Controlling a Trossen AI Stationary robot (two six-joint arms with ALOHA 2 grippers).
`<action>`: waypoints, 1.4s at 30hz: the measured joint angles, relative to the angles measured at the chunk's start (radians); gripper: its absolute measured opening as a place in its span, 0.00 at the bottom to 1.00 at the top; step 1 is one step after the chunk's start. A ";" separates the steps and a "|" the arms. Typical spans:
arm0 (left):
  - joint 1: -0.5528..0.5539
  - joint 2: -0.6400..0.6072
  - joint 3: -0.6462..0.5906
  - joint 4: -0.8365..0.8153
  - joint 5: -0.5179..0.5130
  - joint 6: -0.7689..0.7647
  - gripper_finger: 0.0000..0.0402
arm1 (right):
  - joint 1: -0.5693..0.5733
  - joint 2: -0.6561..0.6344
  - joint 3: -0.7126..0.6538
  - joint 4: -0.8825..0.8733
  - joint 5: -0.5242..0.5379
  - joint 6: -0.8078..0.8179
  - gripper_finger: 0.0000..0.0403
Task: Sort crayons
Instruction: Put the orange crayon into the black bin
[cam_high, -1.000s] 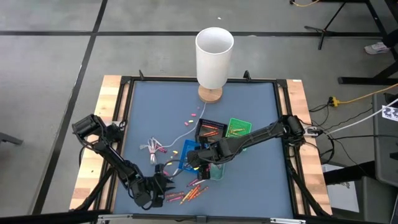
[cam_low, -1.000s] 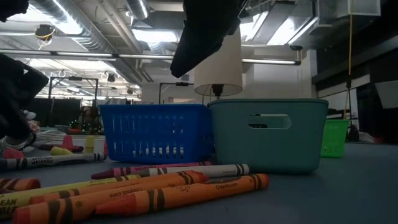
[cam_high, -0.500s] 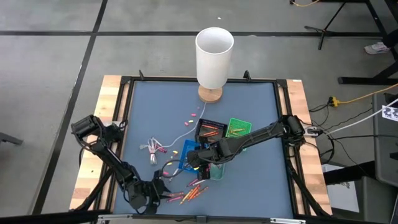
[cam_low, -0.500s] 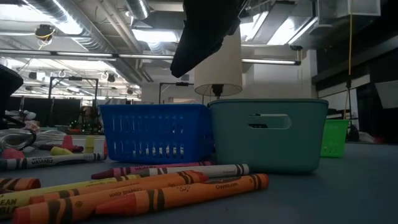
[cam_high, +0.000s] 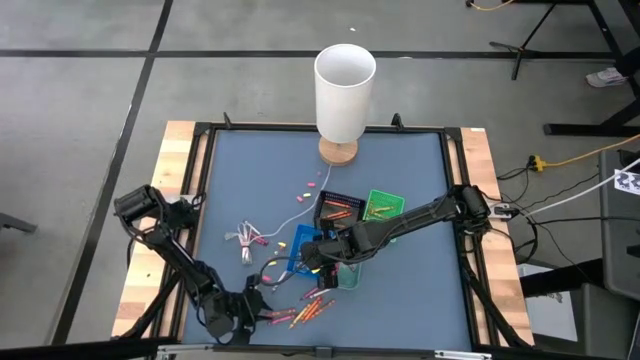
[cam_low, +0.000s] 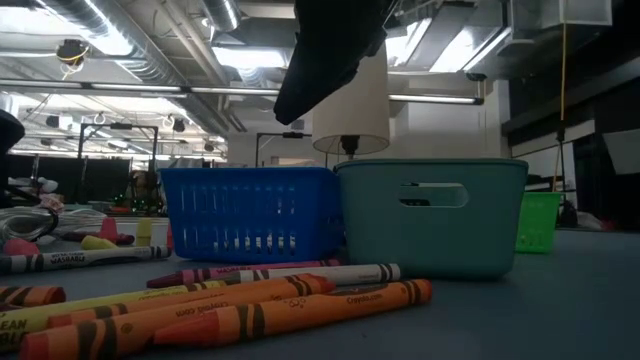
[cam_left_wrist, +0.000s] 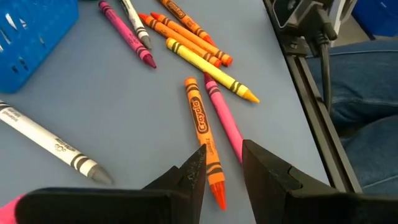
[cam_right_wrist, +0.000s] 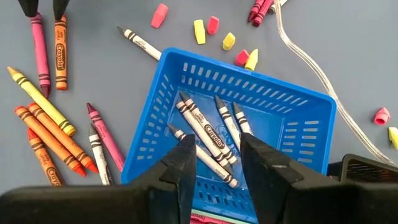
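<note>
Holding white crayons (cam_right_wrist: 205, 127): blue tray (cam_right_wrist: 298, 124)

Orange crayons (cam_low: 250, 310) lay in a loose heap on the near tabletop, a pale one (cam_low: 330, 273) just behind them. Beyond stood a blue slotted tray (cam_low: 250, 227) touching a teal tray (cam_low: 430, 215), a green tray (cam_low: 538, 220) farther back. A dark arm (cam_low: 330, 50) hung overhead before a white lamp shade (cam_low: 355, 115).

"Crayola" on orange crayon (cam_left_wrist: 201, 123) wrapper
</note>
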 joint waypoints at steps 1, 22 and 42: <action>-0.002 0.000 0.000 -0.001 0.000 0.000 0.22 | 0.000 0.000 0.000 0.000 0.000 0.000 0.31; -0.004 0.000 0.000 -0.045 0.016 -0.001 0.22 | 0.000 0.000 0.000 0.000 -0.004 0.000 0.31; -0.004 0.058 0.002 -0.044 0.003 -0.001 0.21 | 0.000 0.000 0.000 0.000 0.000 0.000 0.31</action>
